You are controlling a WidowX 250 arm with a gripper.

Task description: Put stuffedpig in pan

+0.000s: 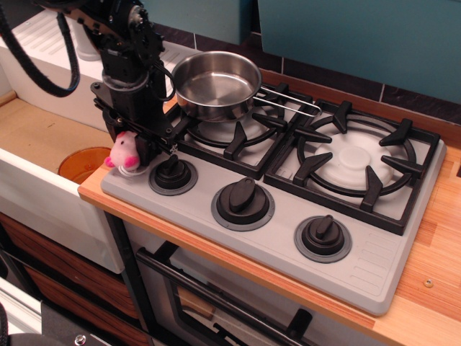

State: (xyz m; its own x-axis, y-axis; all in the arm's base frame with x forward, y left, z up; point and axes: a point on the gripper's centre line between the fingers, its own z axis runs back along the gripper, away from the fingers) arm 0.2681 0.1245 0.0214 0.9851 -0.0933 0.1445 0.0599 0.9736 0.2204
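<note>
The stuffedpig [119, 154] is a small pink plush at the front left corner of the grey stove top [374, 263]. My black gripper [130, 149] has come down over it, with a finger on each side pressing its body. Only the pig's left part and snout show. The shiny steel pan [216, 85] sits on the rear left burner, just behind and to the right of the gripper. It is empty, and its wire handle [294, 101] points right.
Three black knobs line the stove front: left [173, 174] right beside the pig, middle [243, 202], right [323, 238]. The right burner grate [356, 162] is bare. A sink with an orange bowl [81, 163] lies left of the stove. A white rack [39, 54] stands behind it.
</note>
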